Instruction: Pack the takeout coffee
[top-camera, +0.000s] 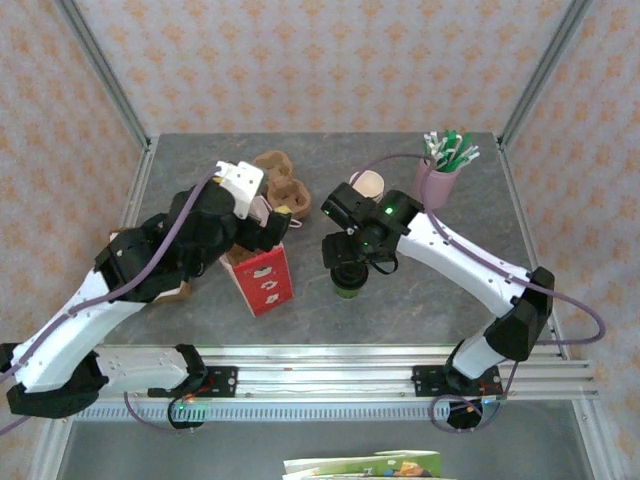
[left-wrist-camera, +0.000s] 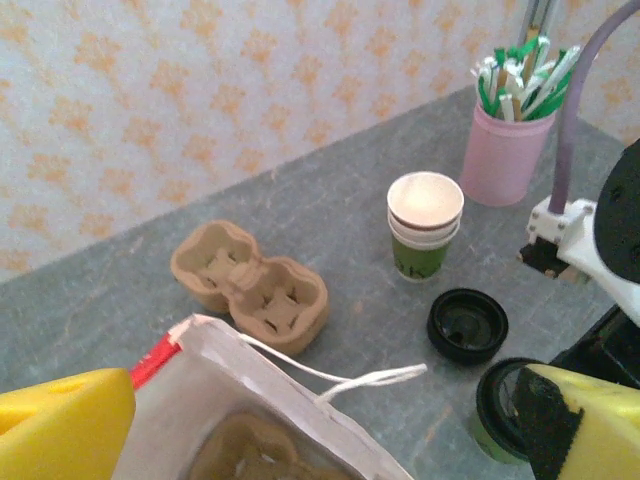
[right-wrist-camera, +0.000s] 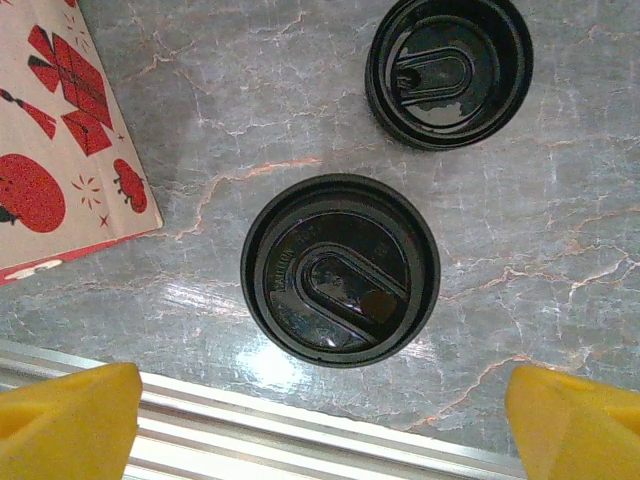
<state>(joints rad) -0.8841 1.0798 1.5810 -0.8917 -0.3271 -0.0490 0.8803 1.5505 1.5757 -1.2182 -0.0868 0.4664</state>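
Takeout coffee (right-wrist-camera: 340, 270): lidded, upright on worktop (right-wrist-camera: 560, 200), just right of the paper bag (top-camera: 262, 278). Right end effector (right-wrist-camera: 320, 425) above it, spread wide, empty. Left end effector (left-wrist-camera: 320, 420) over the bag, fully spread, empty.

White-and-black arms (top-camera: 470, 262) carry lilac cables (top-camera: 601, 322) and end in yellow-padded jaws.
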